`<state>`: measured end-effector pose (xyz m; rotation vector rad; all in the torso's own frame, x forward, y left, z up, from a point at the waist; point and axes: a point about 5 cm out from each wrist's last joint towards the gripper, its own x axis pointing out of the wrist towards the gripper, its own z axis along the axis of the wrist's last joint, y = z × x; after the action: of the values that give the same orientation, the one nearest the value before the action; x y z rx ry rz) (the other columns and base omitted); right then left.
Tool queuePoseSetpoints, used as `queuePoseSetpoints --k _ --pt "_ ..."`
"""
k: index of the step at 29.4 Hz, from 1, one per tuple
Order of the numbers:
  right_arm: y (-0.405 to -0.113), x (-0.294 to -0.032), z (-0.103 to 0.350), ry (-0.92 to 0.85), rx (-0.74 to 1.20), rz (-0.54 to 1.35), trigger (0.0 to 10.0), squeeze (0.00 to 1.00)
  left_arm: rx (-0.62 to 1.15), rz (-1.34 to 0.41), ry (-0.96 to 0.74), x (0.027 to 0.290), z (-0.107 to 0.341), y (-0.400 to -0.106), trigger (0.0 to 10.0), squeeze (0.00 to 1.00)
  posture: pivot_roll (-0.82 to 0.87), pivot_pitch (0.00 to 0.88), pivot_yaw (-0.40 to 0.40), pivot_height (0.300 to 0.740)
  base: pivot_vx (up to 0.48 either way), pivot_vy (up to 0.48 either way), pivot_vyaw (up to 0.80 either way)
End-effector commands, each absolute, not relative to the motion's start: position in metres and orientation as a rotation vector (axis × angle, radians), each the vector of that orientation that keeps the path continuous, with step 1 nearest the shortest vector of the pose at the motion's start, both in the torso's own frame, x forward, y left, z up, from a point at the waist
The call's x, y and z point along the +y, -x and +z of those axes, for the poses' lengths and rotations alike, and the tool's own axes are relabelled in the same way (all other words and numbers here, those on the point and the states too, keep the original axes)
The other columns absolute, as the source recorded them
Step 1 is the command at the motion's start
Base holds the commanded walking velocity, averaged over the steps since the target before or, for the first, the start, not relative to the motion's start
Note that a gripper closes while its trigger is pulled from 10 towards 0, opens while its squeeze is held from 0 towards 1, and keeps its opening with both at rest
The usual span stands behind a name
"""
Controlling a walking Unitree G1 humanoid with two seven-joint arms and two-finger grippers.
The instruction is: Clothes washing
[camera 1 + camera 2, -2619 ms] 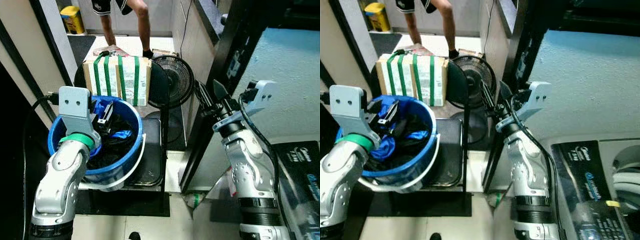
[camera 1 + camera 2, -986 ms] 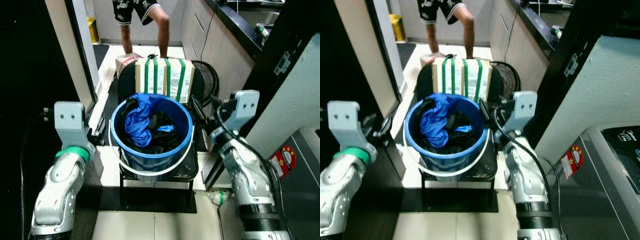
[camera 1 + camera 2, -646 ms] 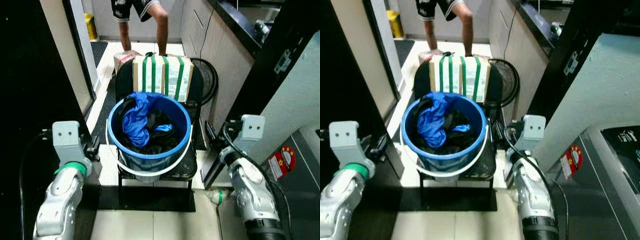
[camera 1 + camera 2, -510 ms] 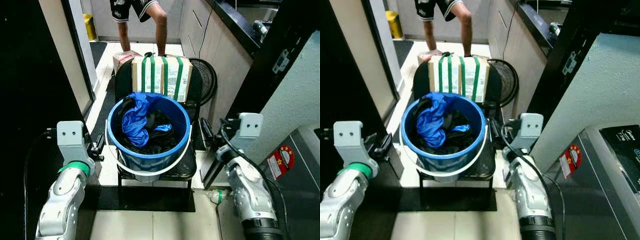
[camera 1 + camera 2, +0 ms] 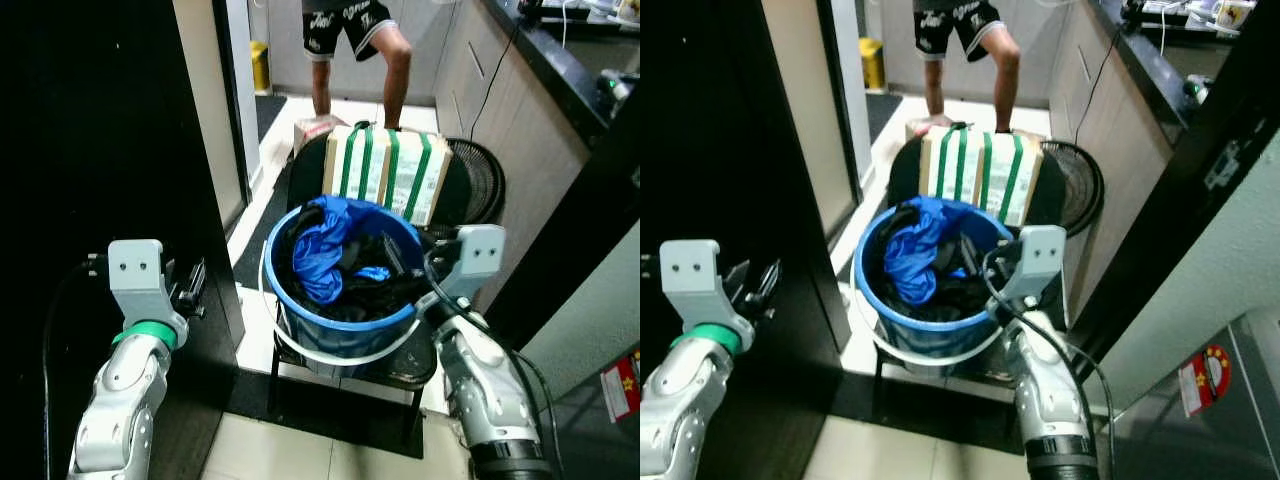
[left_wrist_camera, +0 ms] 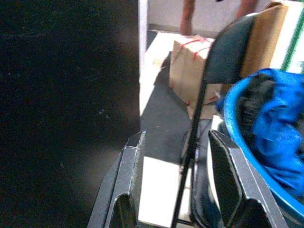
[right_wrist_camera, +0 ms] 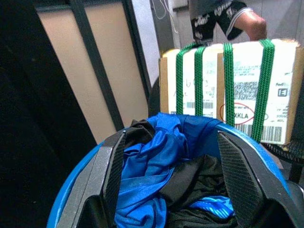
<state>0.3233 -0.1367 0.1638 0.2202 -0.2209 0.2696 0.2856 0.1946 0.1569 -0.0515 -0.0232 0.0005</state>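
Blue bucket (image 5: 345, 325) of clothes (image 5: 325, 250) on chair seat; right gripper (image 7: 173, 190) spread at its rim; left gripper (image 6: 178, 190) spread, well apart.

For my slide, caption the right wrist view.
Open right gripper poised over blue bucket of blue and black clothes.

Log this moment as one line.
right gripper: open, over blue bucket of clothes | left gripper: open, beside chair

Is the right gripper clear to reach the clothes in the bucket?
Probably yes. The right gripper is open at the bucket rim, fingers aimed at the clothes, with nothing between.
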Motion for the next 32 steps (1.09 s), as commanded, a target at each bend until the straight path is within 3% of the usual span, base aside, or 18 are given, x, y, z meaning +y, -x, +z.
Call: queuePoseSetpoints --k 1,17,24,32 --pt "-0.3219 -0.1388 0.1616 -0.219 -0.215 0.268 10.0 0.00 -0.014 -0.005 0.063 0.1941 0.1527 -0.2845 10.0 0.00 0.10 0.014 0.045 0.740 0.345 0.000 0.00" --pt "-0.3214 -0.1382 0.1613 -0.196 -0.223 0.284 10.0 0.00 -0.020 -0.014 0.063 0.1937 0.1530 -0.2844 10.0 0.00 0.10 0.016 0.046 0.740 0.345 0.000 0.00" --pt "-0.3205 -0.1366 0.1627 -0.199 -0.234 0.293 10.0 0.00 -0.020 -0.016 0.062 0.1940 0.1529 -0.2837 10.0 0.00 0.10 0.018 0.046 0.740 0.347 0.000 0.80" --pt "-0.3190 -0.1366 0.1610 -0.218 -0.222 0.283 10.0 0.00 -0.021 -0.018 0.067 0.1946 0.1525 -0.2821 10.0 0.00 0.10 0.028 0.045 0.740 0.345 0.000 0.00"
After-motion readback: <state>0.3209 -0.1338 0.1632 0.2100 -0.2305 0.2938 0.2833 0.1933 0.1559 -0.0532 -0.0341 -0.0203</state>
